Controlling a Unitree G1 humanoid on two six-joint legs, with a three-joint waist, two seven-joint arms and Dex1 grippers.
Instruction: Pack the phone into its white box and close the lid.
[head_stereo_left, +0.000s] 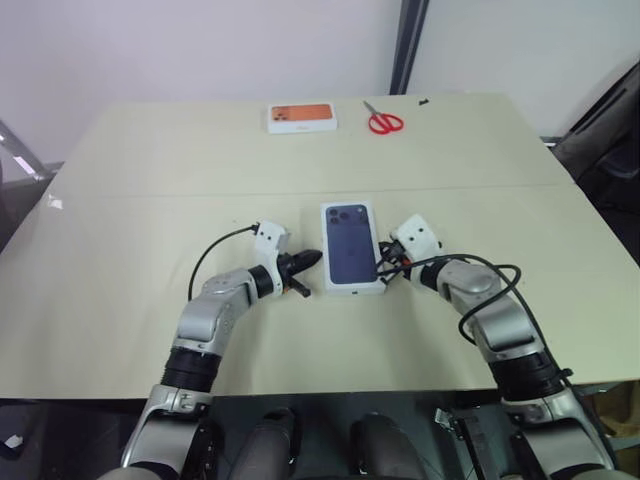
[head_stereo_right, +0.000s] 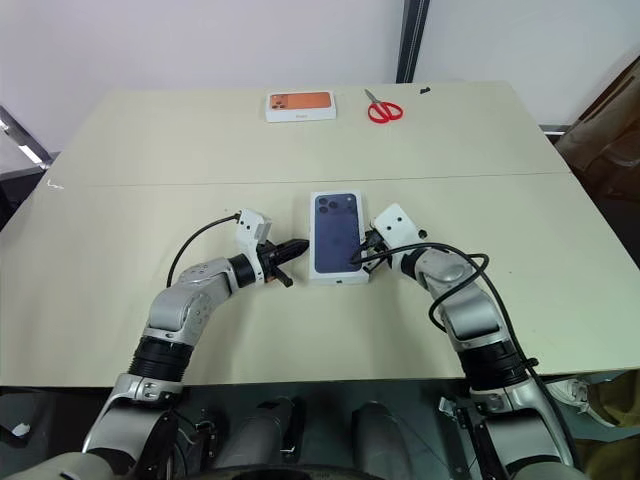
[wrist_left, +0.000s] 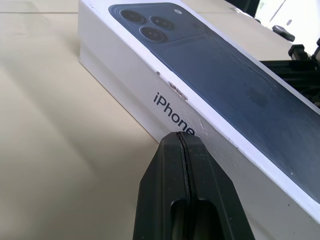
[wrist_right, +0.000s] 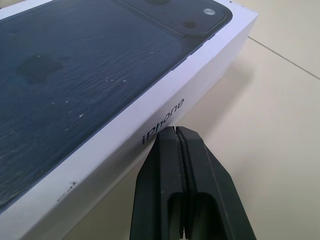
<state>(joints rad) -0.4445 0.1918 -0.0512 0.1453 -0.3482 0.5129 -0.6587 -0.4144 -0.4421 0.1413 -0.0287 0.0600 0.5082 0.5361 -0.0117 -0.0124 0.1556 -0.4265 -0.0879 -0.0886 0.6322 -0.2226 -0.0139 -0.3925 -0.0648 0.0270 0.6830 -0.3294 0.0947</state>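
Your left hand (head_stereo_left: 302, 263) has its two black fingers pressed together, holding nothing, and its tip is at the left long side of the white box (wrist_left: 150, 95), touching it or just short of it; the pictures do not settle which. The box lies in the middle of the surface (head_stereo_left: 120, 220), between your two hands, with the lid (head_stereo_left: 350, 243) on top of it. The lid sits flat, its printed dark blue phone picture facing up, the three camera rings at the far end. On both long sides of the lid you can read the word "iPhone". The left side has a small scuffed mark near the upper edge.

Your right hand (head_stereo_left: 383, 262) is also closed and empty, its tip at the right long side of the box.

I judge the task almost finished: the lid is on and looks fully down. The phone is presumably inside. What may be left is only a last squeeze or check, then to draw both hands away.
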